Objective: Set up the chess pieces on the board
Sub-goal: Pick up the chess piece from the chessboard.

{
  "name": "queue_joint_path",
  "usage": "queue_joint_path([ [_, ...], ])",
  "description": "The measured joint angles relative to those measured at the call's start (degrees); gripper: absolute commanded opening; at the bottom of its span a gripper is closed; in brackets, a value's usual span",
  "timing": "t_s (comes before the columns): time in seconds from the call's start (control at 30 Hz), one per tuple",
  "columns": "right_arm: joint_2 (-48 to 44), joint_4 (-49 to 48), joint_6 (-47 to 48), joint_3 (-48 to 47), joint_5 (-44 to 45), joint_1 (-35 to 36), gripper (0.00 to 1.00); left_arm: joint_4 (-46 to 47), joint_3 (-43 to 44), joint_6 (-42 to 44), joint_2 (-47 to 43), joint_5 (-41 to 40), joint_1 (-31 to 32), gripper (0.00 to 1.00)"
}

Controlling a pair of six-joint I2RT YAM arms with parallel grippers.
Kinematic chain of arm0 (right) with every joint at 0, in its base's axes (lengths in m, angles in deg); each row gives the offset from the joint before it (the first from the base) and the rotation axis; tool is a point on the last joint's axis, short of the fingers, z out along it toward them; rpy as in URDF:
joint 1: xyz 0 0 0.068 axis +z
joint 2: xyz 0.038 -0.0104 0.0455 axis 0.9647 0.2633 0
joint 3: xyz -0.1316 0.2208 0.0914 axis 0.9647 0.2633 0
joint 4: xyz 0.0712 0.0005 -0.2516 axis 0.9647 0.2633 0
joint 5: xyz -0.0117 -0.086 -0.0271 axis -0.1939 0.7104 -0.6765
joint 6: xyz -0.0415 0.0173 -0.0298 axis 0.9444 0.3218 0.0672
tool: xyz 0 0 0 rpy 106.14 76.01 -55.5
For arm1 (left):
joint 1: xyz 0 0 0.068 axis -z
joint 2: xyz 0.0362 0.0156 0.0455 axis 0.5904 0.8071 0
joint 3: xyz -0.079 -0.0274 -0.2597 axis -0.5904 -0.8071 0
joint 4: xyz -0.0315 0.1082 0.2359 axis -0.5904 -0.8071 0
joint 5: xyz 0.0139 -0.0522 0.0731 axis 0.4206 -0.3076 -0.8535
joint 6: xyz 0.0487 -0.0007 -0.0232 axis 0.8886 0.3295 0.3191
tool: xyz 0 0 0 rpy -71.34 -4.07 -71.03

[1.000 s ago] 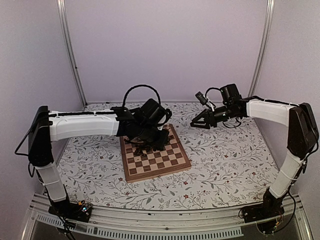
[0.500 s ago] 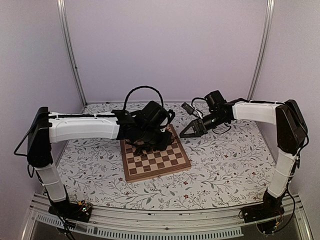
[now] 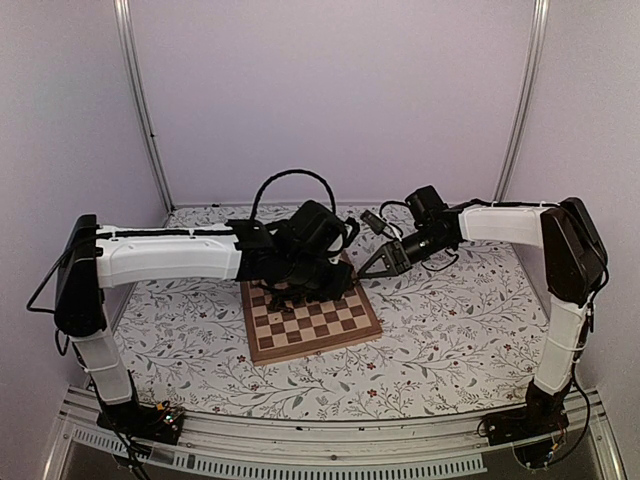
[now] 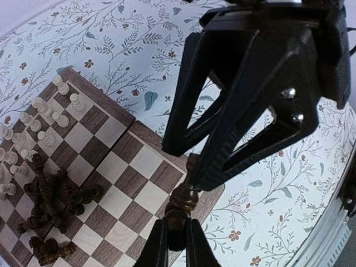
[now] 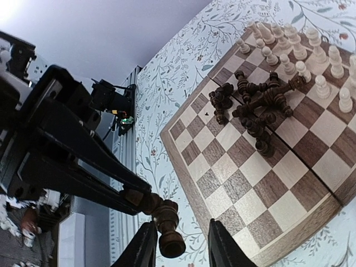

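Note:
The board lies mid-table, also in the left wrist view and right wrist view. My left gripper is shut on a dark chess piece over the board's right edge. My right gripper is open, its fingers either side of that same piece. A heap of dark pieces lies toppled mid-board. Pale pieces stand in rows along one edge. In the top view the left arm hides most pieces.
The floral table cover surrounds the board. A metal rail with the arm bases runs along the near edge. Pale walls close in the back and sides.
My right gripper has swung left and down from the back right to meet the left gripper at the board's right edge. The left gripper has shifted slightly right.

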Motion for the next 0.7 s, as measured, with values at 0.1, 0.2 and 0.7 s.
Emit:
queue_joint_path([
  [0.1, 0.00, 0.13, -0.07, 0.00, -1.49, 0.00, 0.14, 0.02, 0.48, 0.00, 0.39, 0.11, 0.02, 0.00],
  [0.2, 0.00, 0.13, 0.04, 0.00, -2.82, 0.00, 0.09, -0.17, 0.57, 0.00, 0.74, 0.04, 0.04, 0.00],
  [0.7, -7.74, 1.95, 11.32, 0.15, 24.59, 0.92, 0.05, -8.37, 3.21, 3.76, 0.81, -1.97, -6.75, 0.00],
])
